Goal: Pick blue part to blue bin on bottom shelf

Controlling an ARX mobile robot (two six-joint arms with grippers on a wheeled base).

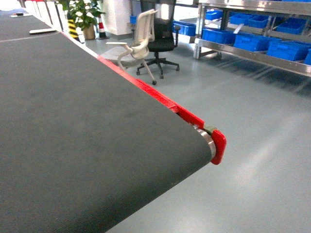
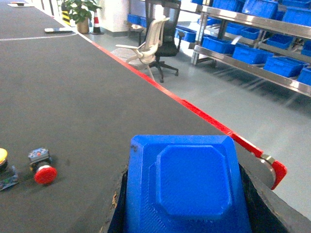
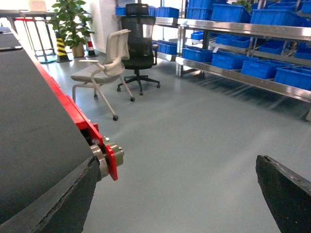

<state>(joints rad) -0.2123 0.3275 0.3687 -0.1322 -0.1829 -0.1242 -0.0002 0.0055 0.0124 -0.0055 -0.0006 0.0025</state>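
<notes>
Now blue part (image 2: 187, 191) in left gripper (image 2: 187, 213), long axis pointing away.

My left end effector (image 2: 187, 204) holds a blue part (image 2: 187, 187) of smooth, slightly glossy plastic. The belt (image 1: 73, 136) looks matt, dark, slightly rough; the shelf rails (image 3: 243, 77) are brushed metal; the floor (image 1: 262, 126) is smooth, faintly glossy.

Dark conveyor belt (image 2: 73, 92) carries a red pushbutton (image 2: 43, 170).

I see the blue part (image 2: 187, 187) between my left gripper's (image 2: 187, 213) fingers run off the bottom edge, hiding their tips.
</notes>
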